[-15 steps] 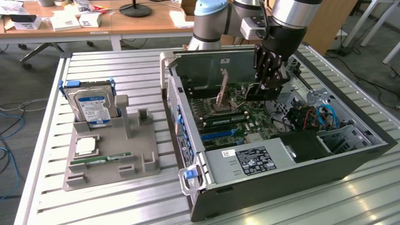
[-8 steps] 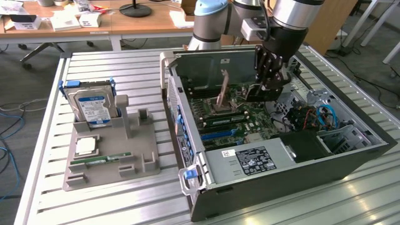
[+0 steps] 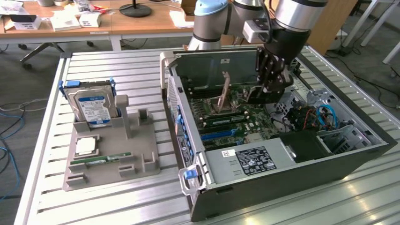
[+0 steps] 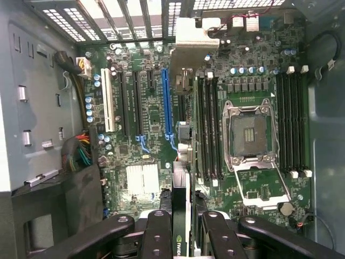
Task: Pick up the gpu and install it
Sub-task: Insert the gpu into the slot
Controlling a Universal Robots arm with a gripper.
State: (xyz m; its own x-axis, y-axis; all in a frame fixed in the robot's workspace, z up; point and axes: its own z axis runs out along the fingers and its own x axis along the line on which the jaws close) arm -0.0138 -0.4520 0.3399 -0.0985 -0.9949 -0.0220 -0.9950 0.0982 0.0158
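**Card gripped inside the open case**

On the slatted metal table lies an open dark-grey computer case. Inside it, above the green motherboard, the black-fingered gripper clamps the thin black gpu card edge-on, near the long blue slot.

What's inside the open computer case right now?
A motherboard with an empty CPU socket and blue slot; the end effector holds the gpu over it. The power supply hides whatever's beneath.
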